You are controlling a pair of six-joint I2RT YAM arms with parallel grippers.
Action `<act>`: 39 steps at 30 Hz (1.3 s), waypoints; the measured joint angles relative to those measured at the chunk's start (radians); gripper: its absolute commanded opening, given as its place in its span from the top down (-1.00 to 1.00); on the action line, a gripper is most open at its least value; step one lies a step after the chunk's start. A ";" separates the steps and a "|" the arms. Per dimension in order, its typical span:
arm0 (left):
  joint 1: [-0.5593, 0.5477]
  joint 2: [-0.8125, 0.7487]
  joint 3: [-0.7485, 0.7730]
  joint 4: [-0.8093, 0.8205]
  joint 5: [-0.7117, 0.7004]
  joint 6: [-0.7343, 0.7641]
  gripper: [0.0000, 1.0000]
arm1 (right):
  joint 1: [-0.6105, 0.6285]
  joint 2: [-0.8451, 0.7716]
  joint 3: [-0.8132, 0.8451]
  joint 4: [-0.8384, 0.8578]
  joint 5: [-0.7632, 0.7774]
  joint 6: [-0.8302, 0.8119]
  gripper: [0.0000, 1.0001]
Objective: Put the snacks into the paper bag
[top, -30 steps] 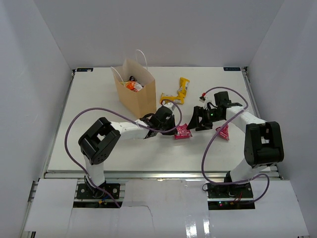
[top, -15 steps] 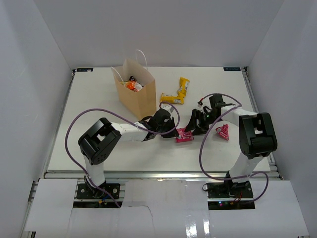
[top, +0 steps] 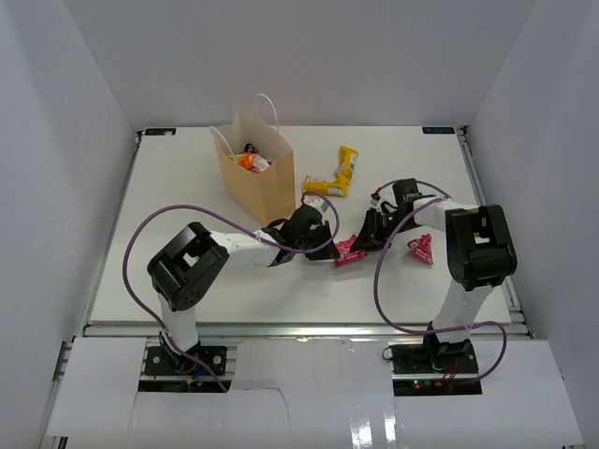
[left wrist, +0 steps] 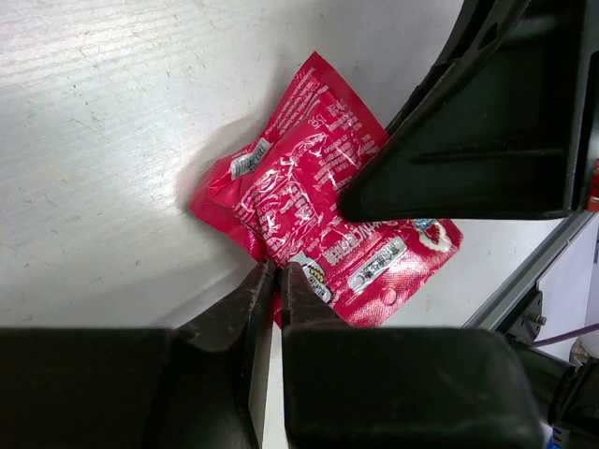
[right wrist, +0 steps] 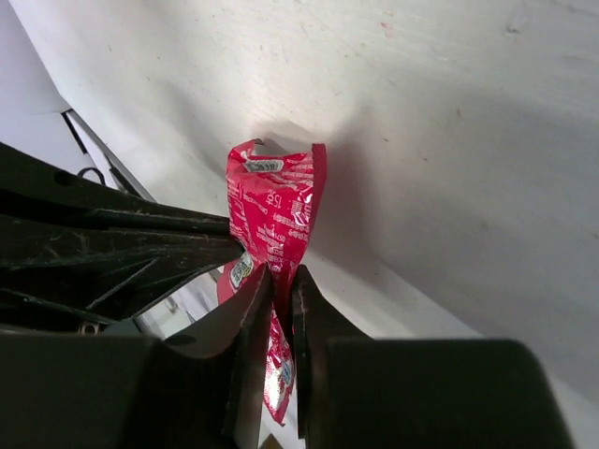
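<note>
A pink snack packet (top: 346, 250) lies mid-table, pinched from both sides. My left gripper (top: 329, 239) is shut on its near edge; in the left wrist view the gripper (left wrist: 278, 269) nips the crinkled packet (left wrist: 309, 178). My right gripper (top: 361, 240) is shut on the other side, and in the right wrist view the gripper (right wrist: 283, 276) squeezes the packet (right wrist: 271, 201) upright into a fold. The tan paper bag (top: 255, 182) stands at the back left, open, with snacks (top: 251, 161) inside. Two yellow packets (top: 335, 174) lie behind the grippers, and another pink packet (top: 421, 248) sits to the right.
A small red item (top: 384, 182) lies near the right arm's cable. White walls enclose the table on three sides. Purple cables loop beside both arms. The right gripper's finger (left wrist: 487, 122) crowds the left wrist view.
My right gripper swung left to the pink packet and shut on it. The left gripper stayed shut on the packet, which shifted slightly.
</note>
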 measured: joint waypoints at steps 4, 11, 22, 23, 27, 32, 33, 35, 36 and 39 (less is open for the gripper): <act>0.001 -0.004 0.000 -0.003 -0.001 -0.003 0.11 | 0.000 0.004 0.007 0.003 -0.020 -0.008 0.85; 0.000 -0.138 -0.002 -0.018 -0.001 0.037 -0.35 | -0.006 -0.036 0.039 -0.007 -0.023 -0.113 0.85; -0.006 -0.776 -0.117 -0.243 -0.197 0.152 -0.96 | 0.026 -0.248 0.491 -0.031 -0.063 -0.527 0.85; -0.006 -0.839 -0.143 -0.265 -0.229 0.146 -0.96 | 0.051 -0.248 0.549 -0.022 -0.055 -0.551 0.85; -0.006 -1.052 -0.266 -0.350 -0.338 0.116 -0.96 | 0.212 -0.220 0.773 0.009 0.052 -0.623 0.85; -0.006 -1.160 -0.386 -0.432 -0.404 0.046 -0.96 | 0.441 -0.093 1.023 0.101 0.265 -0.660 0.85; -0.006 -1.166 -0.404 -0.447 -0.409 0.030 -0.96 | 0.471 -0.055 1.065 0.122 0.308 -0.662 0.85; -0.006 -1.177 -0.431 -0.474 -0.421 0.002 -0.96 | 0.511 0.017 1.127 0.159 0.389 -0.663 0.85; -0.006 -1.184 -0.440 -0.484 -0.425 -0.010 -0.96 | 0.525 0.055 1.149 0.178 0.431 -0.665 0.85; -0.006 -1.224 -0.457 -0.510 -0.437 -0.045 -0.96 | 0.547 0.139 1.163 0.207 0.533 -0.681 0.77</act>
